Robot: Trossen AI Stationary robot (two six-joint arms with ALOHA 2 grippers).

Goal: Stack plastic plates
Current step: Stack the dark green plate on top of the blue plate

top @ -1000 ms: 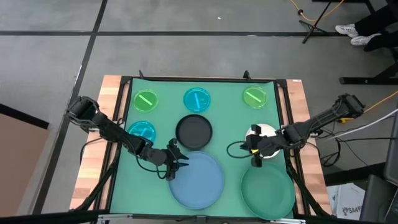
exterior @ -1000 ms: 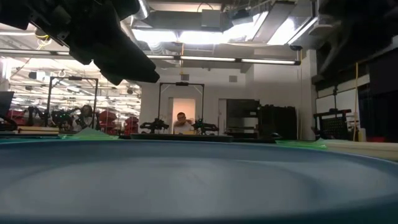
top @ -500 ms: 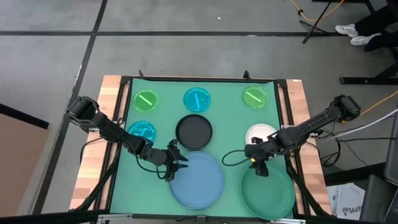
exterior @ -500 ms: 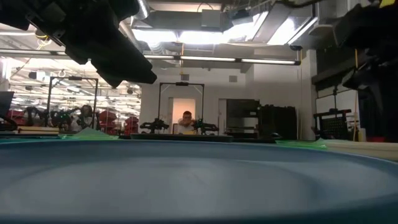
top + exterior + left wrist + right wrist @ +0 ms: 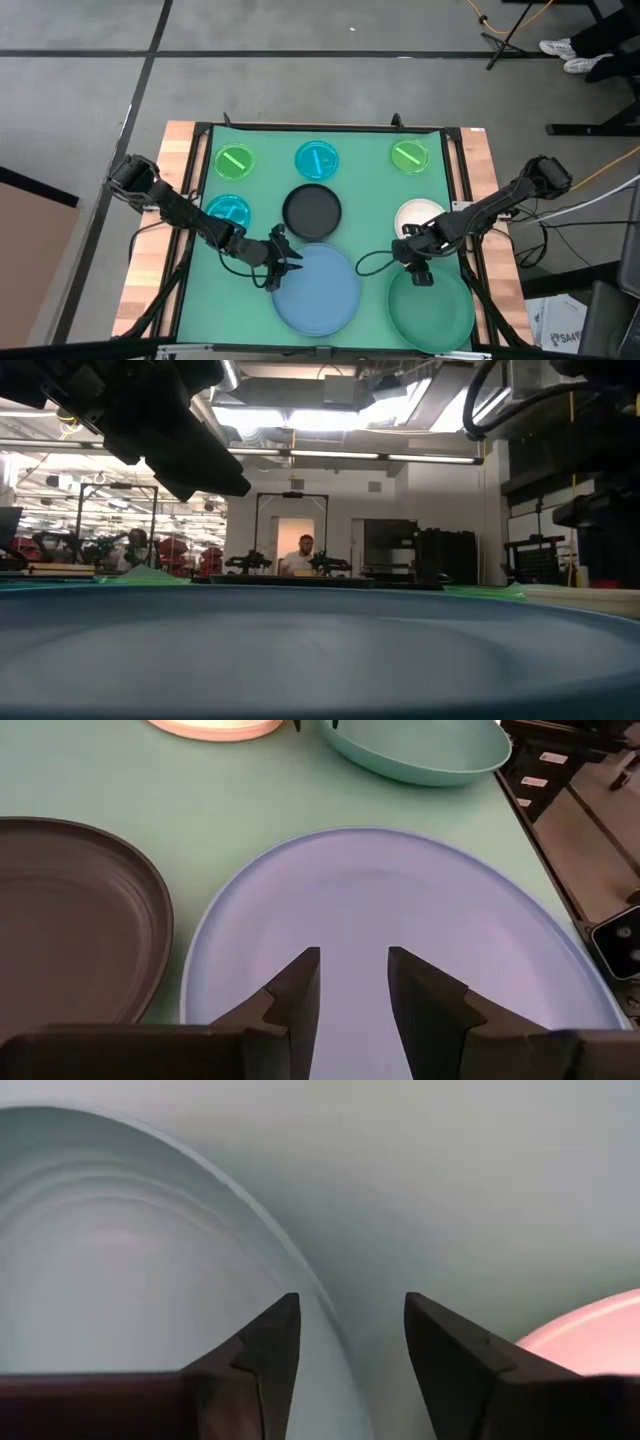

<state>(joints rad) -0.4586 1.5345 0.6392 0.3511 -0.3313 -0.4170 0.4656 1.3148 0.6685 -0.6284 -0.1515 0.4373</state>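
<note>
The large blue plate lies flat on the green mat near the front edge, and the large dark green plate lies to its right. My left gripper stands open over the blue plate's left rim, nothing between its fingers. My right gripper is open at the dark green plate's far rim; one finger stands over the plate's inside, the other outside it. Whether the right gripper touches its plate does not show. The white plate lies just beyond my right gripper. The black plate lies beyond the blue one.
Small translucent plates lie along the far edge: green, cyan, green; another cyan one lies at the left. Wooden table borders flank the mat. A person shows far back in the room.
My right gripper has left its place over the white plate and gone toward the table's near edge, ending at the dark green plate's far rim. The white plate now lies uncovered on the mat.
</note>
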